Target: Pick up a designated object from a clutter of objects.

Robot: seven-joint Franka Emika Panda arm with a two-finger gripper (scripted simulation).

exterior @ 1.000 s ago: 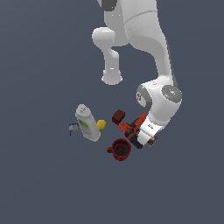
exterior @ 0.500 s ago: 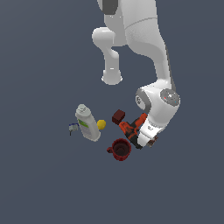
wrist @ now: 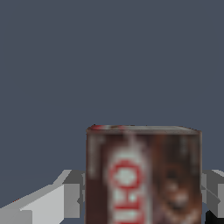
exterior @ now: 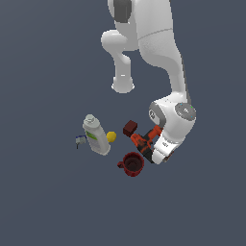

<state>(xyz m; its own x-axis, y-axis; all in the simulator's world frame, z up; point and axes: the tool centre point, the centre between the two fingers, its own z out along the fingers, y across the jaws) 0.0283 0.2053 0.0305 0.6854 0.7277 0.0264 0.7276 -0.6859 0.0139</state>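
The designated object, a small dark brown-red box (wrist: 144, 175) with a white oval label, fills the lower wrist view. My gripper (wrist: 143, 194) straddles it, with one pale finger (wrist: 65, 199) close on one side and the other finger (wrist: 214, 188) close on the other; the jaws look spread wide. In the exterior view the gripper (exterior: 157, 151) is low over the clutter beside the orange-black drill (exterior: 139, 140), and the hand hides the box.
The red mug (exterior: 132, 164) stands just in front of the drill, and the dark-red cube (exterior: 129, 128) lies behind it. The yellow ball (exterior: 111, 136), the white bottle with green label (exterior: 96, 135) and a tiny blue-white item (exterior: 80, 140) lie towards the exterior view's left.
The wrist and hand have sunk a little lower over the clutter. The objects have not moved.
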